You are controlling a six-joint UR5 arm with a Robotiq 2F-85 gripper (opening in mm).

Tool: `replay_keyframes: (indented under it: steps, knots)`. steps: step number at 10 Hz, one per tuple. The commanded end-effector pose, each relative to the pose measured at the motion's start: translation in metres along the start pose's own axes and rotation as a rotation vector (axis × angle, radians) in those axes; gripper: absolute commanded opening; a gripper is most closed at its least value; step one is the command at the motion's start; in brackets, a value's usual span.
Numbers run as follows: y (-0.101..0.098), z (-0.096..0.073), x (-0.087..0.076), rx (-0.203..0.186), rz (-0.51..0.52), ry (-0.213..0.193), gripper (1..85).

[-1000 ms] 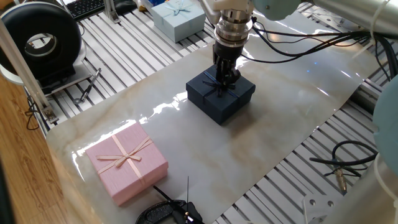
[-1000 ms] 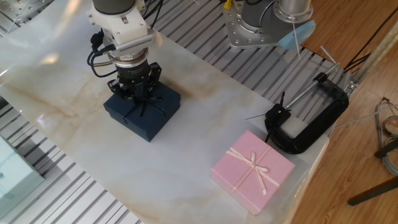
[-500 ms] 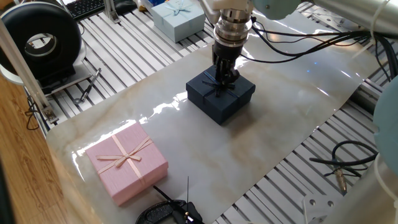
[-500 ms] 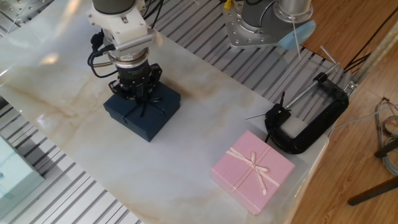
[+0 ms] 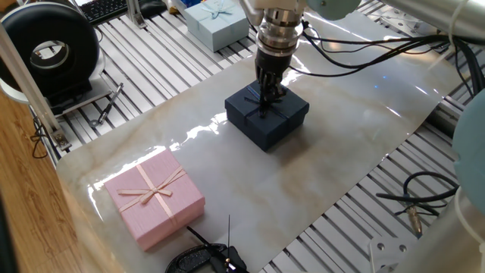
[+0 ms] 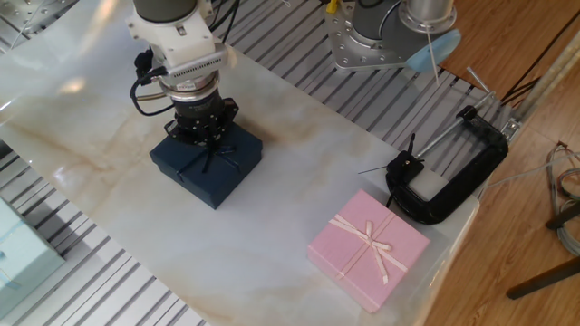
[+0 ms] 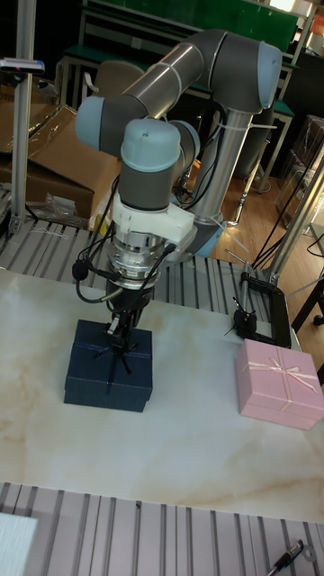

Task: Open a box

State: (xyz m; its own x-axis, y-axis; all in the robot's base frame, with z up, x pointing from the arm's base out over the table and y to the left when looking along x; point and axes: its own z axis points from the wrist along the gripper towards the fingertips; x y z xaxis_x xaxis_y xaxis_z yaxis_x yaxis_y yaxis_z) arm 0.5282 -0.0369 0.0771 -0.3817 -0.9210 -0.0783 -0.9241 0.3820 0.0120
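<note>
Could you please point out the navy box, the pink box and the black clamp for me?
navy box [image 5: 258, 125]: one fixed view, front side wall.
pink box [image 6: 358, 256]: the other fixed view, lid beside the bow.
black clamp [image 6: 485, 158]: the other fixed view, curved frame.

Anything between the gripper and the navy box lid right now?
Nothing visible. The gripper is already down at the bow on top of the navy box, directly above the lid. The pink box and the black clamp sit well off to the side.
</note>
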Motion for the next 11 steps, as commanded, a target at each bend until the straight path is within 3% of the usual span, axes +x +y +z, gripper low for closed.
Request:
replay_keyframes:
  steps: [1,4,8,11]
  knots:
    - [-0.001,-0.002,-0.005,0.003,0.030,-0.018,2.0]
    - [0.003,-0.006,-0.004,-0.005,0.060,-0.016,1.3]
    - [0.015,-0.042,0.000,-0.031,0.123,0.043,1.3]
    - [0.023,-0.063,-0.008,-0.017,0.165,0.079,1.3]
